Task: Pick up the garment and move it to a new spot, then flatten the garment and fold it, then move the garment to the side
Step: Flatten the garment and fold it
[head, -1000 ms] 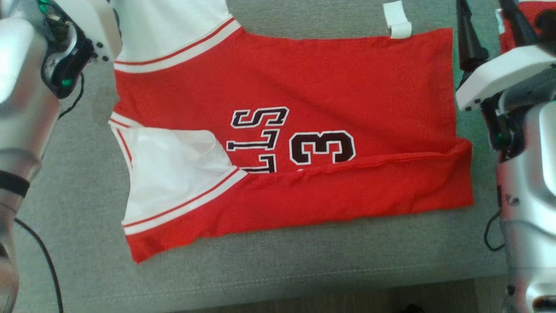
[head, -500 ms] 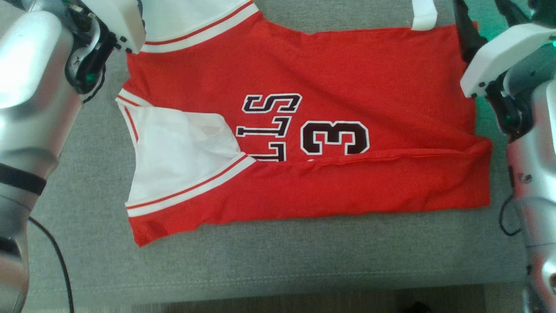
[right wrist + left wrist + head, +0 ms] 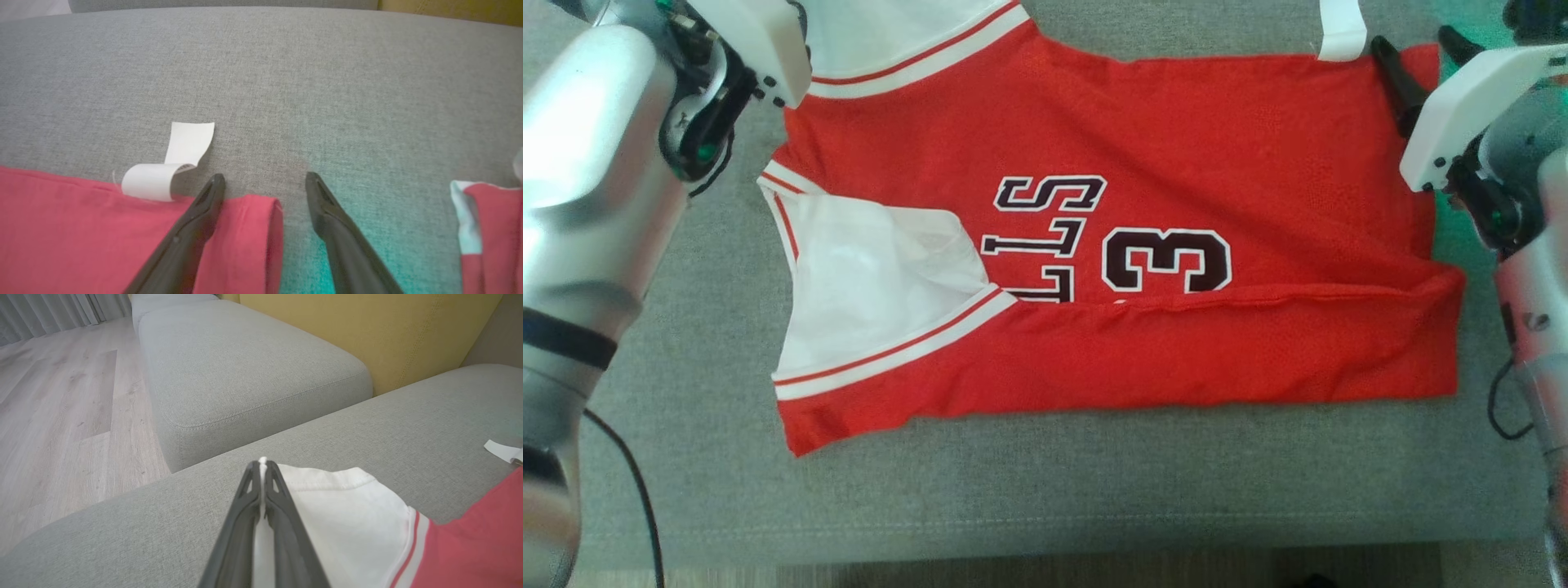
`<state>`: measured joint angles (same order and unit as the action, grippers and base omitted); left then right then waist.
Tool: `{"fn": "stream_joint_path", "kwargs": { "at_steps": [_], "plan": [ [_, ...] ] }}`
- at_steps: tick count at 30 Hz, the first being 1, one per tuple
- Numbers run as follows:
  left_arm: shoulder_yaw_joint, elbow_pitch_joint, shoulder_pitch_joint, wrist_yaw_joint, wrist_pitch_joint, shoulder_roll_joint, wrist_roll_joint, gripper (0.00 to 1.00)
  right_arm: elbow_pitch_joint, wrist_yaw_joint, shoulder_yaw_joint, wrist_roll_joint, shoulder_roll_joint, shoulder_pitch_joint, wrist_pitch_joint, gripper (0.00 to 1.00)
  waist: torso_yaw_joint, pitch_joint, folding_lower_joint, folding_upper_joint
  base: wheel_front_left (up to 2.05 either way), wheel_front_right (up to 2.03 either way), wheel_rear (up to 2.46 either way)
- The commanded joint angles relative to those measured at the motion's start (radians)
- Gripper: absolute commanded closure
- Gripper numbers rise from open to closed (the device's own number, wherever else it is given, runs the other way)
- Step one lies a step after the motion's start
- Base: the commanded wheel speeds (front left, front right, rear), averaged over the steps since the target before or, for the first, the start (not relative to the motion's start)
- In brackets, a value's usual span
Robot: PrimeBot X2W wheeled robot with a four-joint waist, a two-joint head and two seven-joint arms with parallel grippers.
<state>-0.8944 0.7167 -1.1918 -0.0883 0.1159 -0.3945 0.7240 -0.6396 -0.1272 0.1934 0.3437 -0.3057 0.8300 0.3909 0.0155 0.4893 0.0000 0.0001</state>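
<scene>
Head view: red jersey T-shirt with white striped sleeves and a dark "3" (image 3: 1111, 269) lies flat mid-frame on the grey fabric sofa seat (image 3: 1045, 490), collar toward 9 o'clock, hem toward 3. The 6 o'clock long edge is already folded up over the lettering, so probably mid-fold with the far side next. Silver left arm (image 3: 596, 163) reaches to the far white sleeve at 11 o'clock. Right gripper (image 3: 1421, 57) at 1 o'clock, fingers spread wide over the far hem corner beside the white care label (image 3: 1339, 28). Left wrist view: left gripper (image 3: 261, 465) pinched tight on the white sleeve edge, likely to carry that side over; yellow sofa backrest (image 3: 367, 335) at 1 o'clock, wooden floor (image 3: 61, 396) at 9. Right wrist view: right gripper wide, nothing held. One finger rests over the rolled red corner, the other over bare seat, apparently lining up a matching grab; another red-and-white cloth (image 3: 486, 228) at 4 o'clock, can't tell what. Versus a second ago: the whole head view shifted, so the camera moved. The shirt's lay is unchanged, and the right fingers went from beside the hem to over its corner.
</scene>
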Motion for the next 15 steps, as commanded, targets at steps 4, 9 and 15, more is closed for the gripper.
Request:
{"fn": "stream_joint_path", "kwargs": {
  "at_steps": [4,9,15],
  "plan": [
    [0.027,-0.011,-0.031,0.005,0.004,-0.038,0.006,1.00,0.017,-0.003,0.047,0.038,-0.020,-0.005,0.045,0.57,-0.002,-0.007,0.0000,-0.0001,0.00,0.00,0.00],
    [0.027,0.000,-0.032,0.006,0.007,-0.043,0.008,1.00,0.039,-0.003,0.067,0.077,-0.032,0.002,0.062,1.00,-0.007,-0.011,0.0000,-0.0001,0.00,0.00,0.00],
    [0.037,0.016,-0.045,0.013,0.016,-0.054,0.014,1.00,0.072,-0.003,0.075,0.086,-0.041,0.040,-0.004,1.00,-0.017,-0.007,0.0000,-0.0001,0.00,0.00,0.00]
  ]
}}
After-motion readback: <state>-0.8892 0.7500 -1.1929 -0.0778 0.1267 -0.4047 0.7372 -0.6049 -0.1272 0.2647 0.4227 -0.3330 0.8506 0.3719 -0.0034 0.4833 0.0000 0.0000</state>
